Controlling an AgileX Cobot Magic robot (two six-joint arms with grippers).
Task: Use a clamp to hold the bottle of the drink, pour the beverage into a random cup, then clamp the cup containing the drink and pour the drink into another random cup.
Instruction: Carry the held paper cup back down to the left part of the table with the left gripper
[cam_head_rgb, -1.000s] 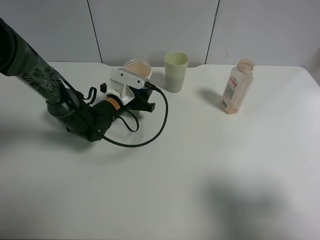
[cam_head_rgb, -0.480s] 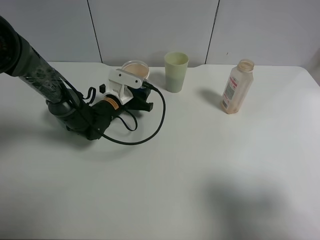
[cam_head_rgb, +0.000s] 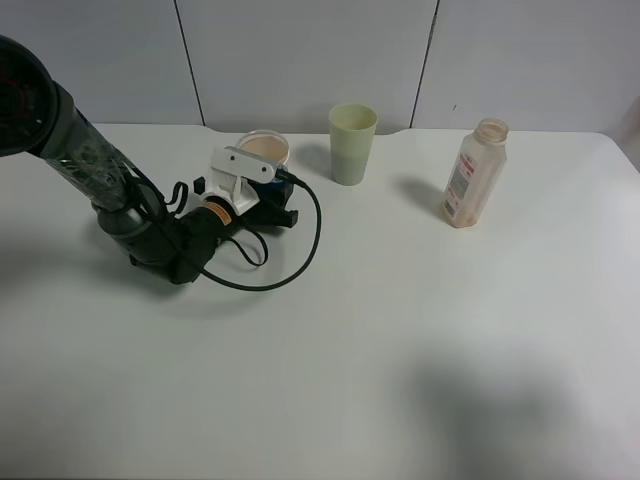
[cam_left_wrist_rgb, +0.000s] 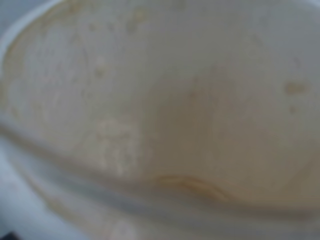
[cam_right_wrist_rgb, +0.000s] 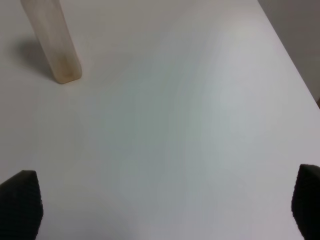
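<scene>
A: Materials and shapes on the white table (cam_head_rgb: 420, 330)?

B: Short white cup with a blue band (cam_head_rgb: 266, 150) near the back edge, round, clear-rimmed, filled with tan milky drink (cam_head_rgb: 266, 147). Just beside it to the right, a tall slim pale yellow-green tumbler (cam_head_rgb: 352, 144), plain and tapering. Well apart on the right, a translucent square-sided plastic bottle (cam_head_rgb: 474, 173), upright, wide round neck, white-and-red label, tan residue inside.

A: And the left gripper (cam_head_rgb: 255, 182)?

B: Pale grey-white flat plate on a thick black arm with looping black cables, lying low against the banded cup's near side. Jaws closed tight on the cup (blue band hidden behind them). Up close in the left wrist view: blurred creamy drink (cam_left_wrist_rgb: 200, 125) with pale froth specks, curved cup wall below.

A: The right gripper (cam_right_wrist_rgb: 165, 210)?

B: Spread wide, holding nothing; only two dark fingertips (cam_right_wrist_rgb: 20, 202) at the frame's corners, bare table between, bottle base (cam_right_wrist_rgb: 52, 42) beyond.

A: Changes from a second earlier?

B: Cup and left gripper shifted slightly leftward, away from the tumbler. Bottle and tumbler unmoved.
</scene>
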